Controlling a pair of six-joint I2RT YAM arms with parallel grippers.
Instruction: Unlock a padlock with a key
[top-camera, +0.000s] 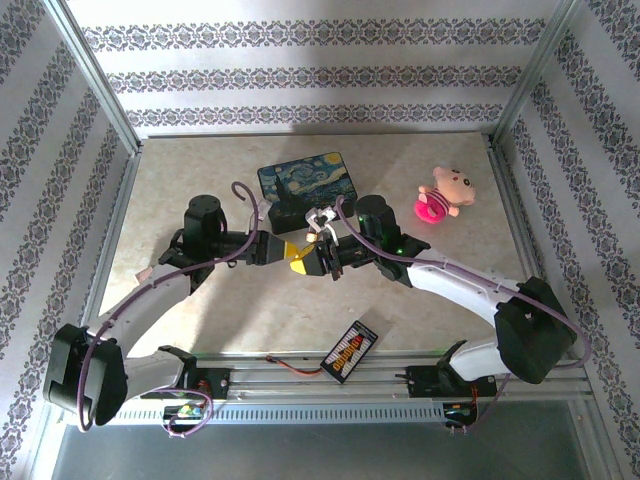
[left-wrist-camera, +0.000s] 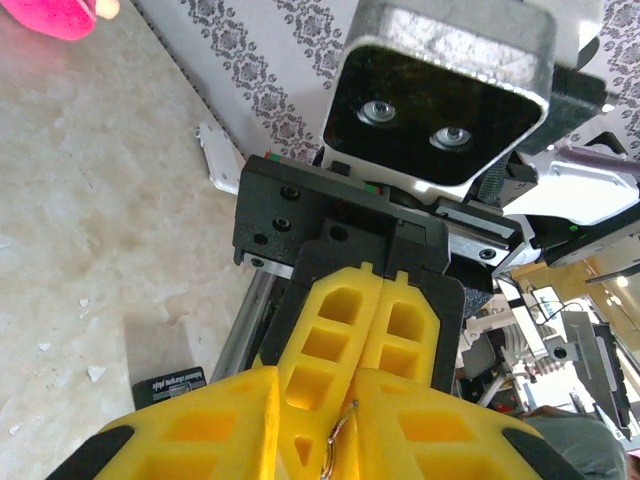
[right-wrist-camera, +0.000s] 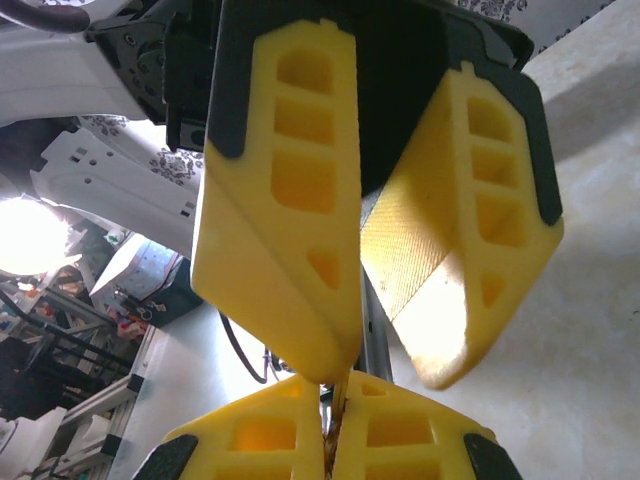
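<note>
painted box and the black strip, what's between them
The left gripper and right gripper, tip to tip, as seen in the top view.

**Right wrist view: two yellow grippers tip to tip**

Right gripper at bottom edge, fingers pressed flat together. Thin brownish sliver in the seam, too small to identify. Left gripper reaches down from above, fingers splayed in a V, ribbed inner pad showing. Its nearer fingertip sits right at the seam. Pale marbled surface at right.
</note>
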